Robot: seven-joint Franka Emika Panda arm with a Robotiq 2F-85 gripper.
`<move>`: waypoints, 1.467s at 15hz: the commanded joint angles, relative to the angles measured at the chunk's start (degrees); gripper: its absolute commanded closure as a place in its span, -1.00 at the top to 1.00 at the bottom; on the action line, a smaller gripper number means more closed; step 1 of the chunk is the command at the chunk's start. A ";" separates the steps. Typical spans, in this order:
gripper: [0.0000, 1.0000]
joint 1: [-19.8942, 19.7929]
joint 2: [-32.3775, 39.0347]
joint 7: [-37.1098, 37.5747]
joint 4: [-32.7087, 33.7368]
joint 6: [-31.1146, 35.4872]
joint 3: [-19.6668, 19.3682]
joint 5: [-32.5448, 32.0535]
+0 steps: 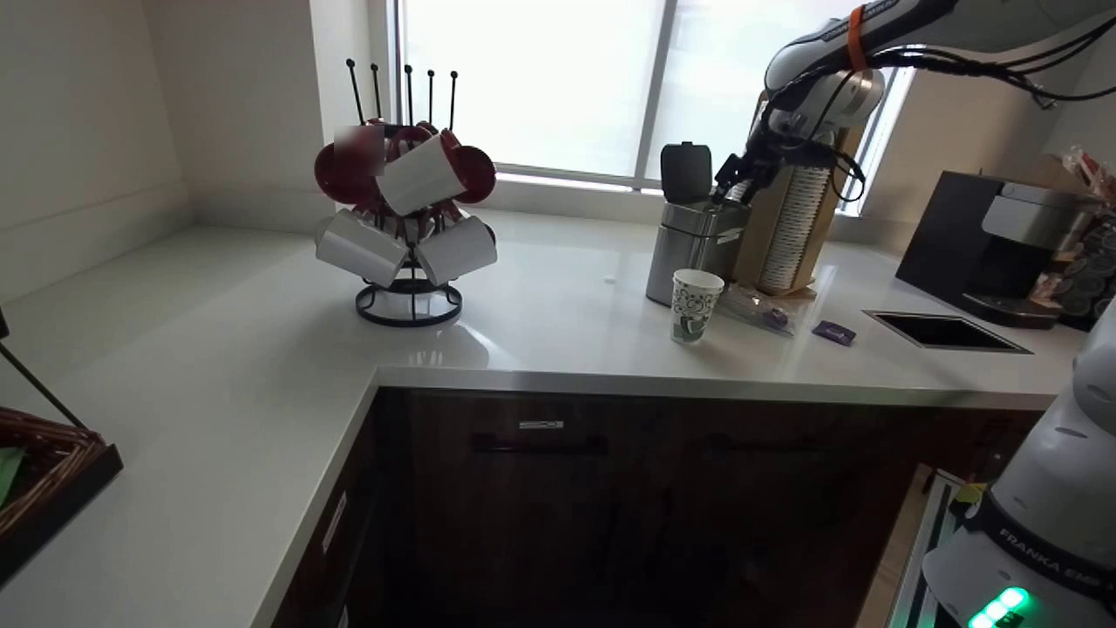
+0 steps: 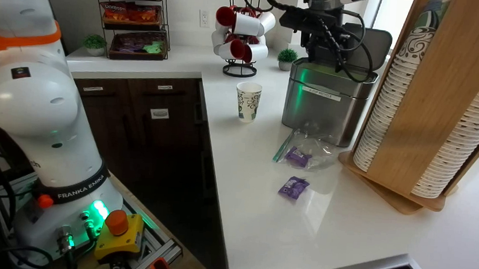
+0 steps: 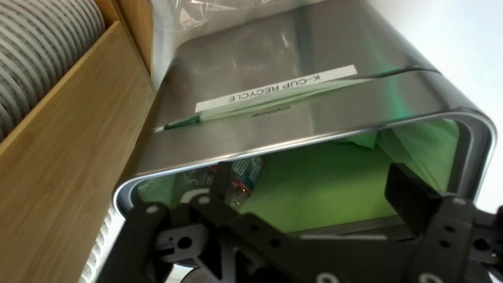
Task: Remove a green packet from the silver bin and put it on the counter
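Lid (image 1: 686,173) up for access. Tool (image 3: 308,179) spread, no load, at mouth of silver K-Cup recycle bin (image 3: 243,59), presumably to straddle. Green packet (image 3: 364,139): likely the corner inside, front side; might be liner (image 3: 436,145).

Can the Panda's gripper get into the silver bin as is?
Probably yes: the lid of the silver bin stands raised, and in the wrist view the gripper is open at the bin's uncovered top. A labelled clear plastic item inside might get in the way; depth is hard to judge.
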 commanded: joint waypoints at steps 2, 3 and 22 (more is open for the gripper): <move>1.00 -1.56 5.49 -3.29 5.33 0.27 0.96 1.38; 1.00 -1.78 6.43 -3.78 6.14 0.04 1.28 1.48; 1.00 -5.87 17.58 -8.68 15.05 -3.04 8.46 1.59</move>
